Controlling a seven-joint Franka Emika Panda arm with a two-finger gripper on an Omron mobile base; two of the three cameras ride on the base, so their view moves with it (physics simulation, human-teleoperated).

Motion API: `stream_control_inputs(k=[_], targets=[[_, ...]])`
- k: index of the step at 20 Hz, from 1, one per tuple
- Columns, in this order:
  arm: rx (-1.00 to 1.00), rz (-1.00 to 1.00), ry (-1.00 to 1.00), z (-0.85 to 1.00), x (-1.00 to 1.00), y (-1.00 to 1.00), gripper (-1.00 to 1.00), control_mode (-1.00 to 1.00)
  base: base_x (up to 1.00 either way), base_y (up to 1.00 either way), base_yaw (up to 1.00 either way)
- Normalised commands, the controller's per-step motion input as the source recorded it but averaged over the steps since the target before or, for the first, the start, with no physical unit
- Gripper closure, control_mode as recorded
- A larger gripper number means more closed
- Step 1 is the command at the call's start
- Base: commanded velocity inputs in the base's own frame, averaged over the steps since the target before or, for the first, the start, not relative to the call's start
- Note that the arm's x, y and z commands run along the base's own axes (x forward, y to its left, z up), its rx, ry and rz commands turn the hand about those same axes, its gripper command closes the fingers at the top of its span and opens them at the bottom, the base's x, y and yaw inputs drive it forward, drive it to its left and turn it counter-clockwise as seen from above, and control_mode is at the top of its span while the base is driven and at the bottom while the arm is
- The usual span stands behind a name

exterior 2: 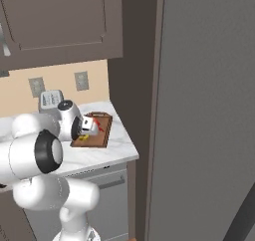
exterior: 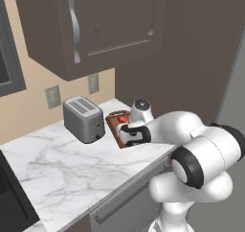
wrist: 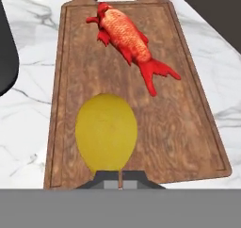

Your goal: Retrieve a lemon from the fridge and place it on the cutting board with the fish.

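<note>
The yellow lemon [wrist: 107,133] lies on the near half of the wooden cutting board [wrist: 183,128]. The red-orange fish [wrist: 126,36] lies on the far half, toward the board's handle, apart from the lemon. My gripper [wrist: 120,179] hovers just above the board, its fingertips pressed together with nothing between them, right at the lemon's near edge. From the left base view the hand [exterior: 134,133] covers most of the board [exterior: 115,125], with the fish [exterior: 123,117] peeking out behind it. The grey fridge [exterior 2: 209,110] stands shut to the right.
A silver toaster [exterior: 83,118] stands on the marble counter [exterior: 62,164] left of the board. Dark wall cabinets [exterior: 95,25] hang above. The counter's edge runs close along the board's right side, next to a dark brown panel [exterior 2: 139,85].
</note>
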Motion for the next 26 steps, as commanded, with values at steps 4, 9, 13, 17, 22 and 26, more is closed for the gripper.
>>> stream_control_inputs(k=[4,9,13,17,22,26], targets=[[-0.01,-0.03,0.06,-0.28,0.15,0.00,1.00,-1.00,0.00,0.00,0.00],[0.00,-0.02,0.01,-0.17,0.18,0.00,1.00,-1.00,0.00,0.00,0.00],[0.00,-0.01,0.01,-0.01,0.09,0.00,1.00,-1.00,0.00,0.00,0.00],[0.00,-0.02,0.04,0.00,0.00,0.00,-1.00,-1.00,0.00,0.00,0.00],[0.00,-0.04,0.02,0.05,-0.03,0.00,-1.00,-1.00,0.00,0.00,0.00],[0.00,-0.08,0.00,0.26,-0.13,-0.06,-1.00,-1.00,0.00,0.00,0.00]])
